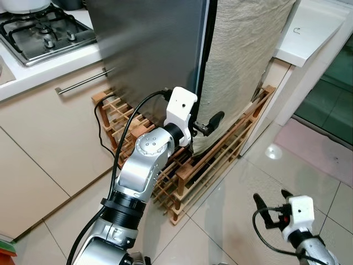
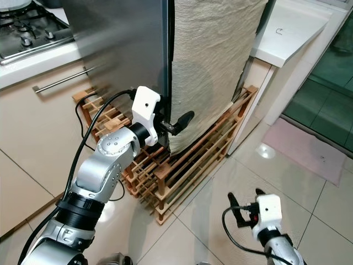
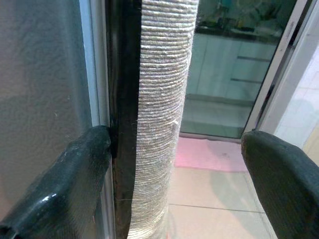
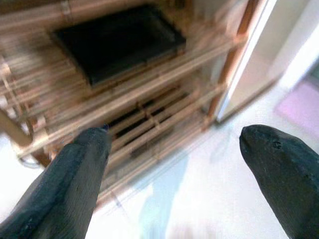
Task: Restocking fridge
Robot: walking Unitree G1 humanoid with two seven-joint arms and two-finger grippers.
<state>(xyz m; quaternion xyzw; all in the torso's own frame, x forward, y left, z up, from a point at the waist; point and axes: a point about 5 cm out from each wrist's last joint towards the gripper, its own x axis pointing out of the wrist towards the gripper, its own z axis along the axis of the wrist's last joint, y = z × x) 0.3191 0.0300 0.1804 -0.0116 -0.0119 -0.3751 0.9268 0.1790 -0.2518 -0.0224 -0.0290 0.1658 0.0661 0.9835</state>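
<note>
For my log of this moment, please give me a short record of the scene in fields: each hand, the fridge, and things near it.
left hand: open, raised at the fridge door's edge, one finger against the edge
right hand: open, low over the tiled floor
fridge door: covered by a beige woven cloth, looks shut
fridge side: grey
wooden rack: on the floor against the fridge
gas hob: on the counter to the left

Silver jointed left arm [image 1: 144, 165], white wrist housings, looping black cables, glossy (perhaps rubbery) black fingers [image 3: 70, 189]
</note>
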